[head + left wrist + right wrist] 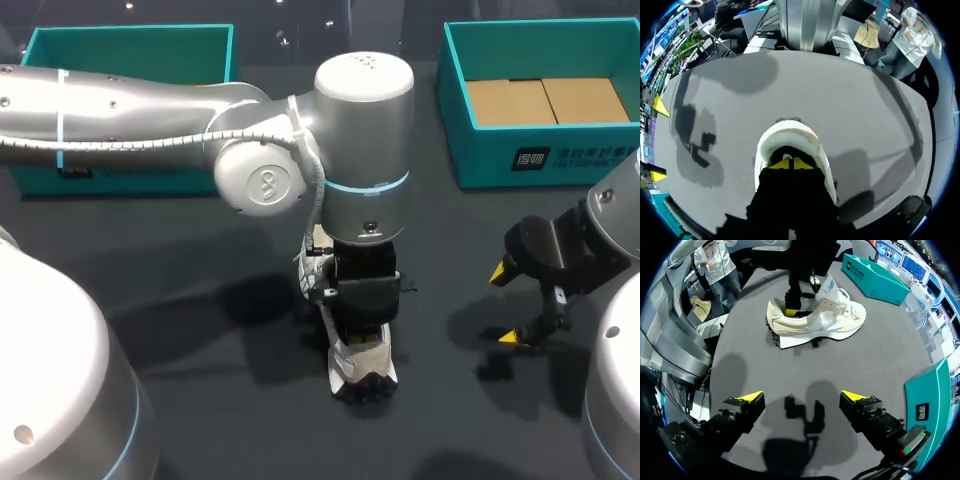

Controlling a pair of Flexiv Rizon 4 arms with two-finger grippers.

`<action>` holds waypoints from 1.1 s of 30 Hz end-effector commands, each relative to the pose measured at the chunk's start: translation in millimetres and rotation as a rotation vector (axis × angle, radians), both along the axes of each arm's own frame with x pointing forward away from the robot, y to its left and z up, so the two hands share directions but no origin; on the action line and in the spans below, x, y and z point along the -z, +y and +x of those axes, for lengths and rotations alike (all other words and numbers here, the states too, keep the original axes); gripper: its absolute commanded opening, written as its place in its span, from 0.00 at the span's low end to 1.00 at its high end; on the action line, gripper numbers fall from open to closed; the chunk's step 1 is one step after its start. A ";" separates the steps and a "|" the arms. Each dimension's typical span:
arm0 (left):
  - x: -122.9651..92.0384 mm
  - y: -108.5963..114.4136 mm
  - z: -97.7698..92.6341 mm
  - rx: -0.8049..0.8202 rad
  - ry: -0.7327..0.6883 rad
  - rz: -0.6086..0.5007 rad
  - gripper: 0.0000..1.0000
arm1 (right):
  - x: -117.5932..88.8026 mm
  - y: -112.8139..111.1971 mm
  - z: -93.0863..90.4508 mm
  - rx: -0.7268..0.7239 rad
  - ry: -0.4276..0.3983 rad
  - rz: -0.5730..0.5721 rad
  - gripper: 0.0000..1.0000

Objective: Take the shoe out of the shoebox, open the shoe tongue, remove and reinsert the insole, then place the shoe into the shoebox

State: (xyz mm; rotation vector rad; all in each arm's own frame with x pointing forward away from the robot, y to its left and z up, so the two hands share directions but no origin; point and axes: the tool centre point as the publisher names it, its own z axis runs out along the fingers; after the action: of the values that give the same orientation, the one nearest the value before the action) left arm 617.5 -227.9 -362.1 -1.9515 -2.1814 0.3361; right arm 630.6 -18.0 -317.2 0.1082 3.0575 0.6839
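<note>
A cream sneaker (364, 362) stands on the dark table near the middle, its heel toward the front edge. My left gripper (790, 163) comes down into the shoe's heel opening (789, 137), its yellow tips pressed together and shut inside. Whether anything is pinched between them is hidden. From the right wrist view, the sneaker (815, 322) is seen side-on, tongue raised, with the left gripper's tips (792, 313) in the heel. My right gripper (508, 305) hangs open to the right of the shoe, well apart from it, with nothing between its fingers (751, 398).
A teal shoebox (540, 155) with a cardboard floor stands at the back right. A second teal box (130, 45) is at the back left, partly behind my left arm. The teal box's wall (930, 400) is close beside my right gripper.
</note>
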 end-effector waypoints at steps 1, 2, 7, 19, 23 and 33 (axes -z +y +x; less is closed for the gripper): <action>9.5 -0.9 -7.0 -0.039 0.023 -0.022 0.00 | 0.0 0.0 -2.4 0.002 -0.004 -0.003 1.00; 14.1 -2.0 -7.5 -0.046 0.028 -0.018 0.00 | 0.0 0.0 -2.4 0.002 -0.004 -0.003 1.00; 42.0 -2.6 -2.2 -0.087 0.019 0.009 0.00 | 0.0 0.0 -2.4 0.002 -0.004 -0.003 1.00; 29.4 10.4 15.5 -0.110 -0.038 0.009 0.00 | 0.0 0.0 -2.4 0.002 -0.004 -0.003 1.00; 12.3 14.0 10.8 -0.114 -0.102 0.033 0.00 | 0.0 0.0 -2.4 0.002 -0.004 -0.003 1.00; 17.6 17.9 7.1 -0.093 -0.126 0.152 0.00 | 0.0 0.0 -2.4 0.002 -0.004 -0.003 1.00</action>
State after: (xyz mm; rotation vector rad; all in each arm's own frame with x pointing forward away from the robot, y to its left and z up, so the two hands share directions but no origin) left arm 625.3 -200.0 -374.5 -1.8483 -2.3236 0.0937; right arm 630.5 -18.0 -317.2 0.1081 3.0575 0.6839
